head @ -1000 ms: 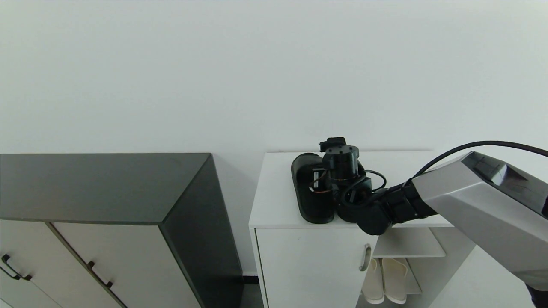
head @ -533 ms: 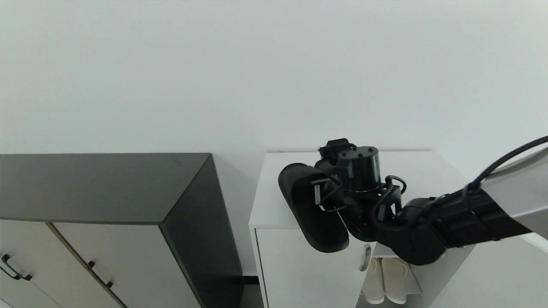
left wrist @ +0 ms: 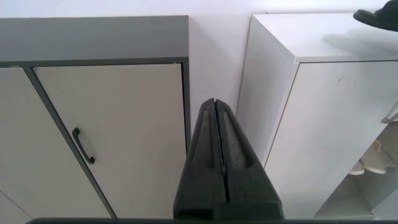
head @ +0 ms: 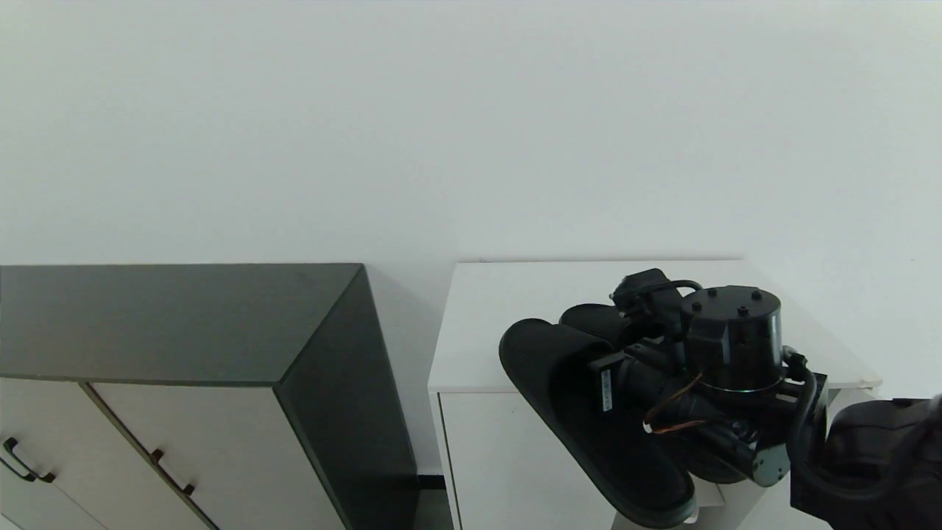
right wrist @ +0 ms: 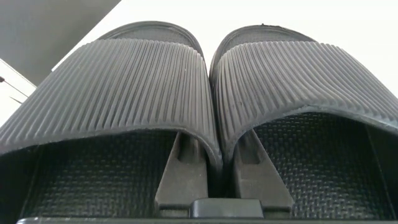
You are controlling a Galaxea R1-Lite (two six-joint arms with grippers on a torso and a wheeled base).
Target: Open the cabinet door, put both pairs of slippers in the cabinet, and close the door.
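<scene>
My right gripper [head: 617,377] is shut on a pair of black slippers [head: 589,412], held tilted in the air just before the front edge of the white cabinet's top [head: 508,324]. In the right wrist view its fingers [right wrist: 181,168] sit inside the black slippers [right wrist: 143,81] and pinch their adjoining strap walls together. A white pair of slippers [left wrist: 370,163] lies on a low shelf in the cabinet's open right side, past the door's handle [left wrist: 392,115]. My left gripper [left wrist: 214,106] hangs shut and empty, low in front of both cabinets.
A dark grey cabinet [head: 184,316] with cream doors and black handles [left wrist: 83,146] stands to the left of the white one, with a narrow gap between them. The white cabinet's door panel [head: 508,456] faces me. A plain wall is behind.
The right gripper has lifted the black slippers off the white cabinet's top and carried them towards me and rightwards, tilting them. The arm now hides the open shelves in the head view.
</scene>
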